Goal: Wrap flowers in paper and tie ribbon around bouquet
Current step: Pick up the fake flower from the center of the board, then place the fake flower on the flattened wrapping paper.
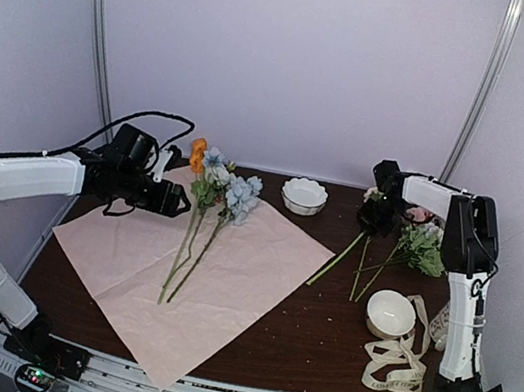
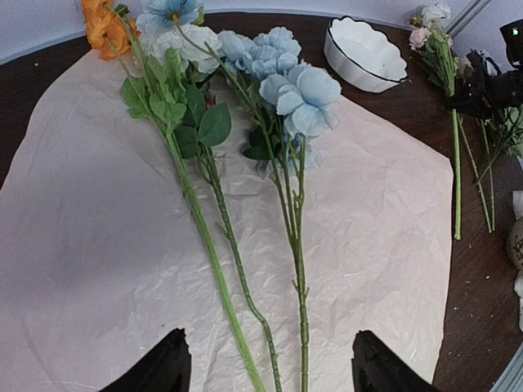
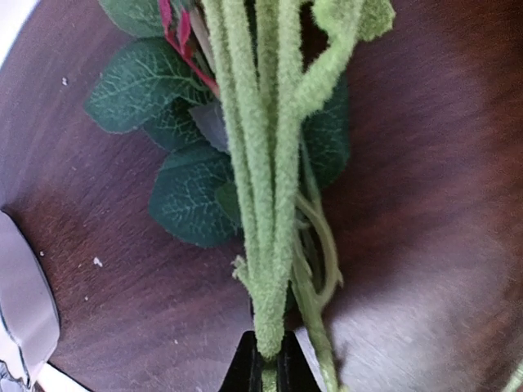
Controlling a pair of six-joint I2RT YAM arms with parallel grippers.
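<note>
The whole table [image 1: 317,343] is viewed from above its near edge by the top external camera, the paper [image 2: 98,245] and flowers [image 2: 302,94] at its left, shared with that view, are looked down on from nearer by the left wrist camera, and green stems [image 3: 265,204] are framed very closely by the right wrist camera.

Pale pink, faintly crinkled paper [image 1: 227,281]. Dark brown table [image 1: 308,336]. Flowers [image 2: 298,94] in pale blue, white and orange, with green stems. White bowl [image 1: 304,195] near the far edge, dark-rimmed. Second bunch [image 1: 421,246]: fuzzy green stems, pink and white blooms. Cream ribbon [image 1: 392,378], faintly lettered.
</note>
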